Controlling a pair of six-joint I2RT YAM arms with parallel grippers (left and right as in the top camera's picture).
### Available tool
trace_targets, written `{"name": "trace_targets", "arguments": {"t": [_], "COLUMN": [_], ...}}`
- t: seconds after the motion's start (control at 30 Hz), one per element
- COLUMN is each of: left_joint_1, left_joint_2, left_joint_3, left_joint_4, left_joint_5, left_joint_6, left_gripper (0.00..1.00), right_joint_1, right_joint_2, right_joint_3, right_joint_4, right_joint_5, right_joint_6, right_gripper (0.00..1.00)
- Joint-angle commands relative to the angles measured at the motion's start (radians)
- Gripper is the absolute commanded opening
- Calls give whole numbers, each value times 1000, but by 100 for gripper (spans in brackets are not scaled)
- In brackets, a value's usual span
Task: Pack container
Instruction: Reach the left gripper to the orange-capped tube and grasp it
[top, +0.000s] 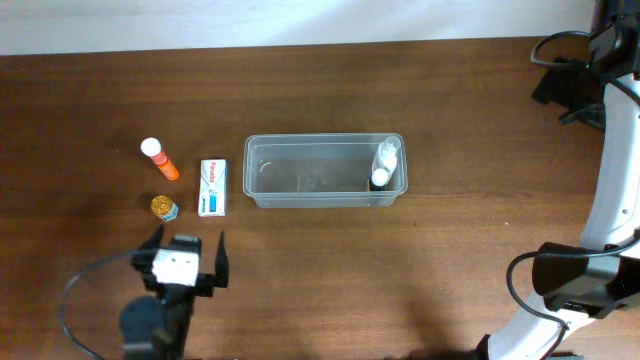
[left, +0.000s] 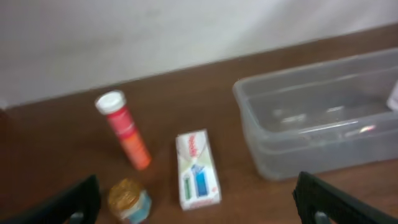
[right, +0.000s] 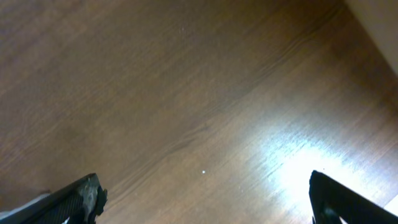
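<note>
So we're looking down at the table (top: 450, 100), and the container (top: 300, 172) is sitting mid-table, long axis running 9 to 3. Our left gripper (top: 188, 248) is hanging with its jaws spread wide and holding nothing. From it, the container is lying at about 2 o'clock. The loose stuff is sitting much closer: the white box (top: 212, 187) just past 12 with its long axis running 12 to 6, the gold-lidded jar (top: 164, 207) at 11, and the orange tube (top: 160, 160) further out behind the jar. We're guessing the left arm is taking the next pick, since the right gripper (right: 205, 196) is hanging wide open over bare wood, well apart.

We're counting one container, two white bottles (top: 387, 155) already inside at its 3 o'clock end, one box, one jar and one tube.
</note>
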Motion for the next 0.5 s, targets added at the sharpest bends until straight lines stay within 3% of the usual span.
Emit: {"name": "trace_targets", "arguments": {"t": [0.0,0.3,0.47], "left_joint_1": [6,6,6], "left_joint_2": [213,754,991], "left_joint_3": [212,601,759], "left_joint_4": [-61,-253,-414], "left_joint_5": [-101,-97,3], "left_joint_6": [-9,-9,-9], "left_gripper": [99,99,99], "right_joint_1": [-5,-5,-5], "right_joint_2": [-8,-8,-8], "right_joint_3": [4,4,4], "right_joint_4": [0,-1,-1], "right_joint_5": [16,16,16], "right_joint_6": [0,0,0], "right_gripper": [98,98,98]}}
